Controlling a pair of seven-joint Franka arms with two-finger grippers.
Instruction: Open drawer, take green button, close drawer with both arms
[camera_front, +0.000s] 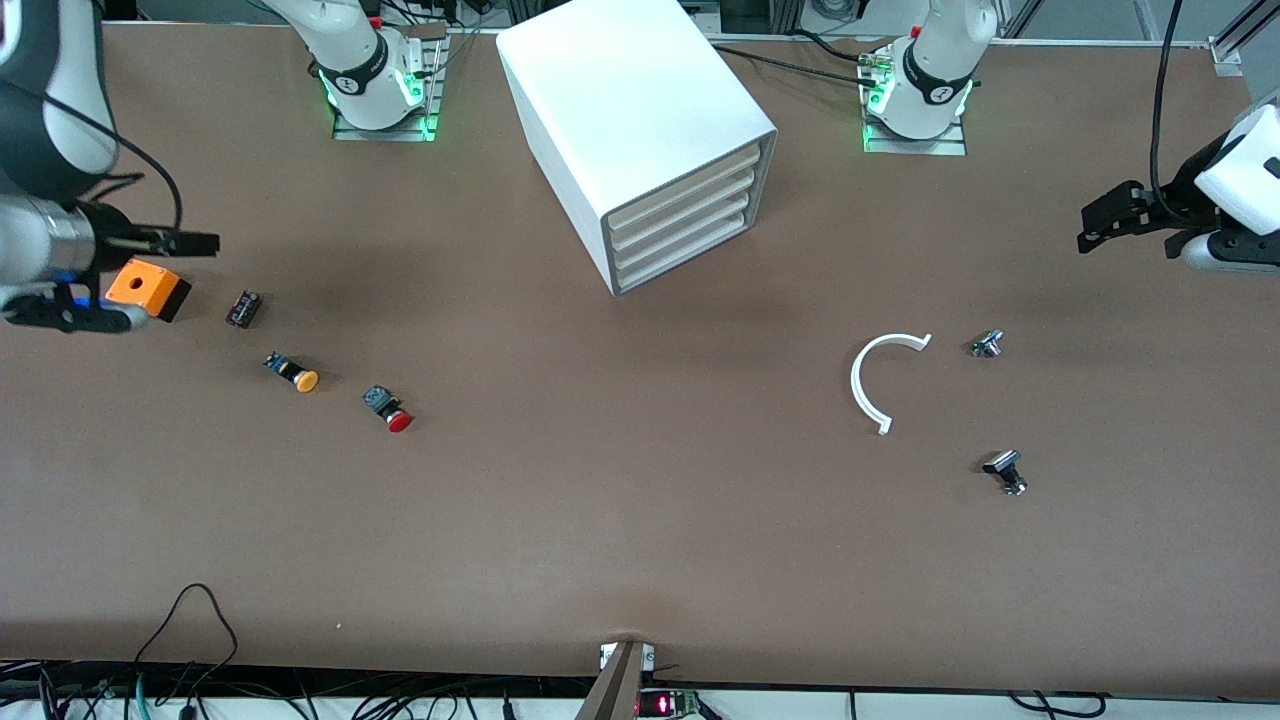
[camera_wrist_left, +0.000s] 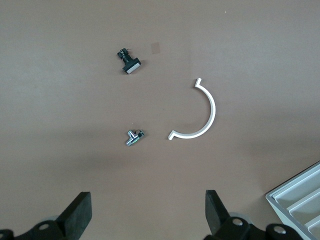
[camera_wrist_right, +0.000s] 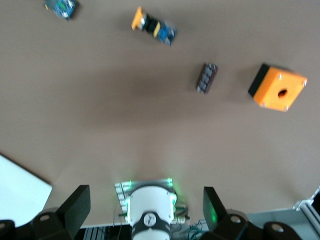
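Drawer (camera_front: 690, 243) flush in cabinet (camera_front: 640, 130) (bare tabletop around); left gripper (camera_wrist_left: 150, 215), right gripper (camera_wrist_right: 145, 212) both spread wide, at table ends.

The drawer (camera_front: 688, 243) sits shut, its contents hidden, so no green-capped button shows anywhere.

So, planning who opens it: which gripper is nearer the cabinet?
Left, narrowly. The left gripper hovers at its arm's end of the table; the right gripper hovers over the orange box, farther from the cabinet.
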